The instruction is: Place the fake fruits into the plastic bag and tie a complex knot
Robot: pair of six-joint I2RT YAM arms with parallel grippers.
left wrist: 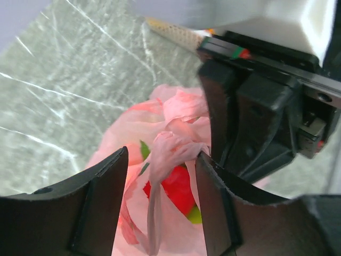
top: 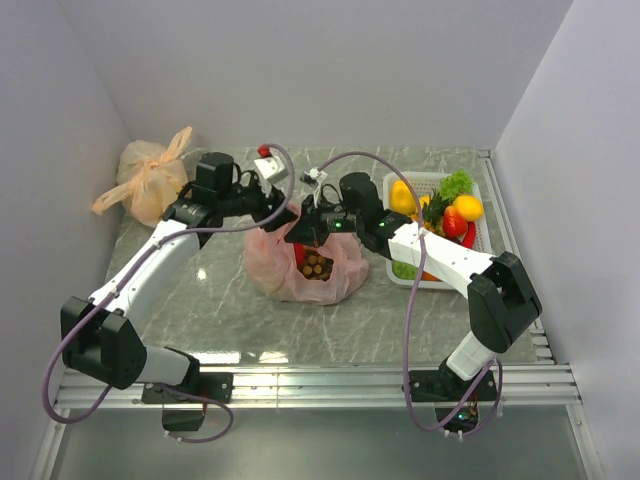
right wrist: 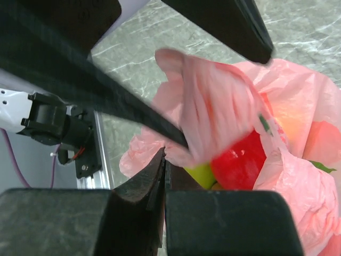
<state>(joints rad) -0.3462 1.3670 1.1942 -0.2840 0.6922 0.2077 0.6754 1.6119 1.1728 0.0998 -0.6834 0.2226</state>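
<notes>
Guess we're knotting: right pincer clamps a plastic bag handle, left pincer hangs wide around it. Next we'd loop it through.

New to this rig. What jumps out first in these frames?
The pink plastic bag mid-table, fake fruits already inside, with both arms meeting over it. The left gripper is open around a twisted handle; the right gripper is shut, apparently pinching the bunched top. Next come the white basket at right, bright with more of them, and a pale orange knotted bag in the back-left corner.
</notes>
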